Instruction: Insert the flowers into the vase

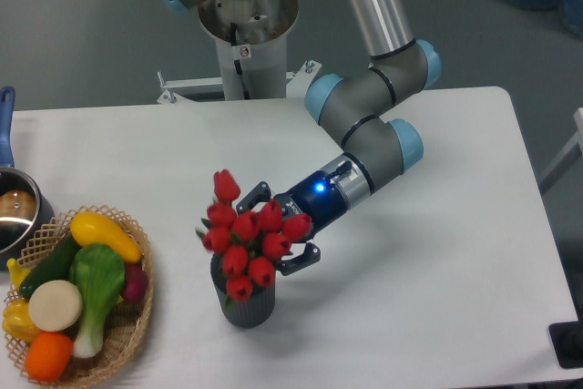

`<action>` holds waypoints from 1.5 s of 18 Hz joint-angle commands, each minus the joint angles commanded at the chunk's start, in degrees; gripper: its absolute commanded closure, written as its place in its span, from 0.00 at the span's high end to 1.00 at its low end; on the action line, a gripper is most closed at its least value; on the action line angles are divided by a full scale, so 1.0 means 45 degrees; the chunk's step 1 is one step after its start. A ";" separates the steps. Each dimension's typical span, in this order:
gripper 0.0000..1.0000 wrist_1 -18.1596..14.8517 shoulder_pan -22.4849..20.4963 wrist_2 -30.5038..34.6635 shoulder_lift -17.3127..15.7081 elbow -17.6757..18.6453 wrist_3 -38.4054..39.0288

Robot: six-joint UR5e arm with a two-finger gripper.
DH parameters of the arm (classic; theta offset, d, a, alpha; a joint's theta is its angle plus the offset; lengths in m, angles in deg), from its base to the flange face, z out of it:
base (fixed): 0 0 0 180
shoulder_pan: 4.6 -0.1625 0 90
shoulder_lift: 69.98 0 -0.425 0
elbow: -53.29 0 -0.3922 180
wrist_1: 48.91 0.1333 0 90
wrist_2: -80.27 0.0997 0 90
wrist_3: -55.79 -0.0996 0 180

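One white bench [437, 252] carries everything, with the arm reaching down from its far edge toward the middle of the near edge so the wrist can lean in low over the vase. Near the left near corner sits a wicker basket [137, 325] of toy vegetables, and a metal pot [14, 216] with a blue handle lies at the left edge; both stand well apart from the work, out of the arm's way. The flowers [248, 239], a bunch of red tulip buds wider than their holder, stand on top of the vase [244, 302] with the stems down inside its mouth, the heads spilling over the rim because they cannot fit within. The pincer [278, 230] sits just behind the bunch with its jaws spread, one finger showing above the buds and one below, gripping nothing, which suggests the flowers are let go and resting on the vase alone.
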 joint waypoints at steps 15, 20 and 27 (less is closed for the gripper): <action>1.00 0.0000 -0.0624 0.1989 -0.1462 0.0702 0.0137; 1.00 -0.0020 -0.1364 0.4505 -0.2361 0.0996 0.0098; 1.00 -0.0078 -0.2675 0.9621 -0.5368 0.1134 0.0973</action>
